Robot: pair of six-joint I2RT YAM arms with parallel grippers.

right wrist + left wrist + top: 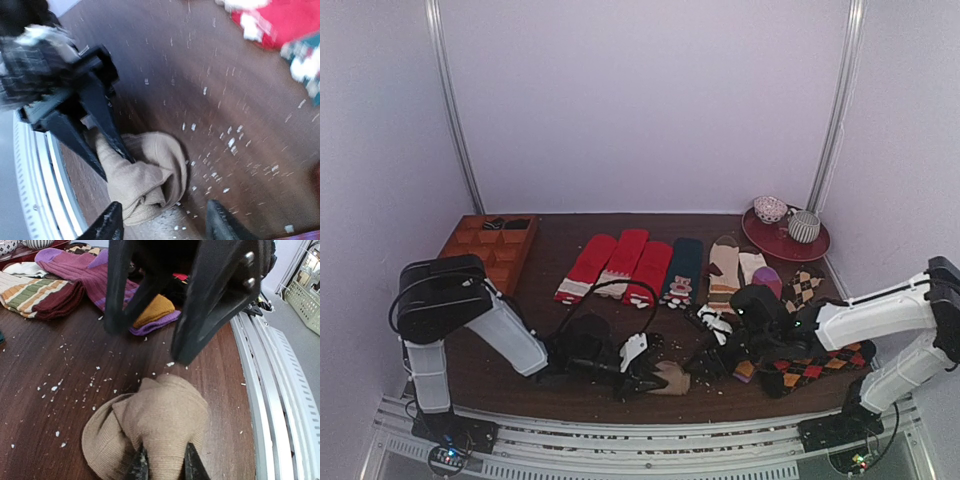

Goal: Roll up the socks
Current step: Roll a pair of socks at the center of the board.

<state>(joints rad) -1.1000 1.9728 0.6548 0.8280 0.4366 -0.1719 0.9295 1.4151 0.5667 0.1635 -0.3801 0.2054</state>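
The socks (152, 427), loosely bundled at the near edge of the surface (45, 410), are pinched by the left gripper (165, 467), the right gripper (167, 225) spread close by, so the roll could be undone by any tug.

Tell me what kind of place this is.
Probably a robot test cell rather than a home: plain white walls box in a wooden table, two arms are bolted to a metal rail at its near edge, and a row of assorted socks is laid out like samples.
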